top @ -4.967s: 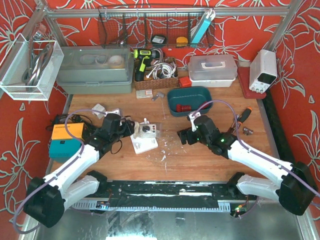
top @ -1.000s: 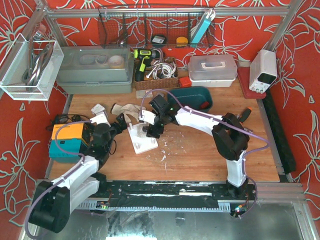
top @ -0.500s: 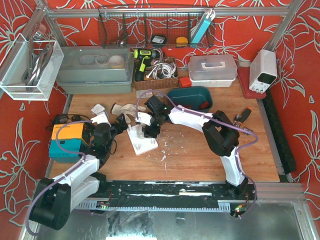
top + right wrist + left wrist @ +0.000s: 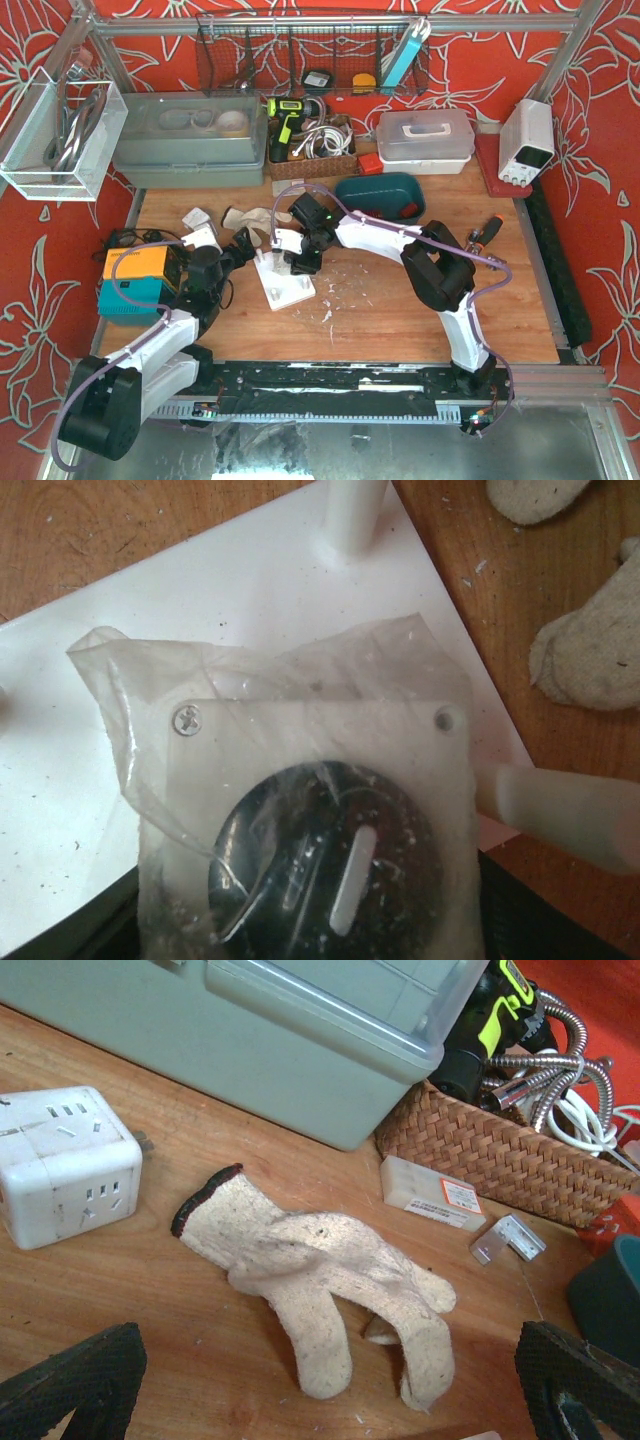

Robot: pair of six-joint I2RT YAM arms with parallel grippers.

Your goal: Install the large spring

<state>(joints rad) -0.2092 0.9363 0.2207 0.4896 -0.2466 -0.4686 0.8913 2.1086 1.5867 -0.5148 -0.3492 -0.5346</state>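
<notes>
The large spring shows only partly, in the teal bin behind the right arm. On the white base plate [image 4: 120, 650] with its upright peg [image 4: 355, 515] lies a white square plate with a black dial [image 4: 320, 870], wrapped in a clear bag. My right gripper [image 4: 300, 262] is directly over it. Its dark fingertips [image 4: 100, 930] press against both sides of the bag. My left gripper [image 4: 325, 1400] is open above bare wood, just short of a white work glove [image 4: 320, 1270], with nothing between its fingers. In the top view the left gripper [image 4: 238, 247] sits left of the base plate [image 4: 285, 288].
A teal bin [image 4: 375, 190] stands behind the right arm. Near the left gripper are a white socket cube [image 4: 65, 1165], a grey lidded box [image 4: 300, 1030], a wicker basket [image 4: 500, 1150], a labelled white block [image 4: 432, 1192] and a metal bracket [image 4: 507, 1238]. An orange and teal device [image 4: 130, 280] sits far left.
The right gripper has moved far left and down over the base plate and its jaws have narrowed onto the bagged dial plate. The left arm has moved a little and its gripper has opened.
</notes>
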